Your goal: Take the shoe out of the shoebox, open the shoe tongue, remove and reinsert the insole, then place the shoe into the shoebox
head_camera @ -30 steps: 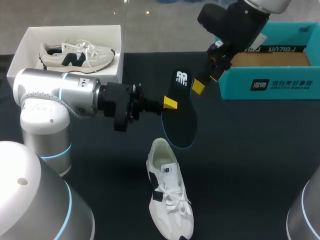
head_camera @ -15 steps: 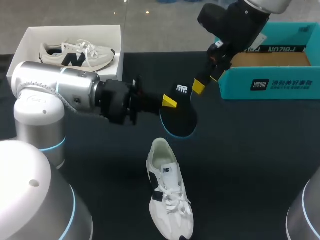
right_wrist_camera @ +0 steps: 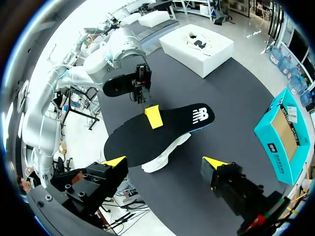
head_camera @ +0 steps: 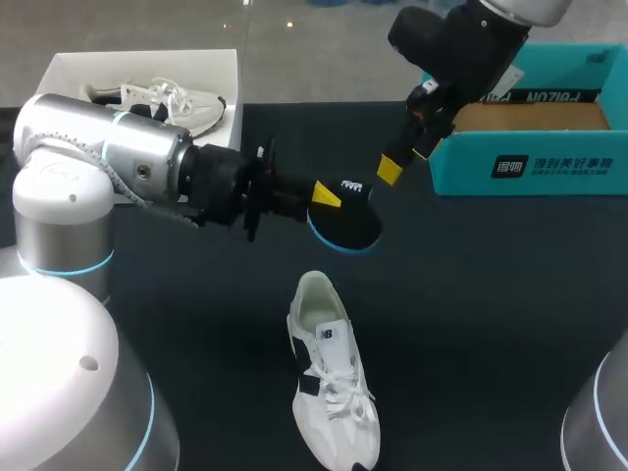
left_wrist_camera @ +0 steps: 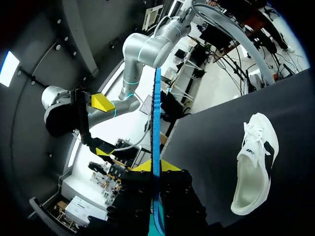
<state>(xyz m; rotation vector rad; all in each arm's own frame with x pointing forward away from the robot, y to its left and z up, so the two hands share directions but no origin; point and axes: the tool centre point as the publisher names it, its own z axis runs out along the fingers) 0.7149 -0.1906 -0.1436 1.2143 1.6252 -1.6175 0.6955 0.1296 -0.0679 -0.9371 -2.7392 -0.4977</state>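
Insole: The black insole (head_camera: 345,221), edged in blue and marked in white at one end, is held in the air over the middle of the dark table (head_camera: 491,294), just beyond the far end of the shoe.
Left gripper: Coming in from the left, the left gripper (head_camera: 327,194) has its jaws clamped on the insole's left edge. In its own wrist view the insole stands edge-on between the two yellow tips.
Right gripper: The right gripper (right_wrist_camera: 165,162) hangs at the far right of the insole, close to it but not touching. Its jaws are wide apart with nothing held between them.
Shoe: The white shoe (head_camera: 331,388) with dark side trim rests upright on its sole at the near middle of the table, outside both boxes. Its toe points to the near edge, its laces lie loose and its opening faces up below the insole.
Shoebox: The teal shoebox (head_camera: 530,167) sits open at the far right of the table, well apart from the shoe, with its brown inside showing.
White box: A white box (head_camera: 235,98) stands at the far left. It holds a second shoe (head_camera: 186,103), pale with dark trim and partly hidden behind the left arm.
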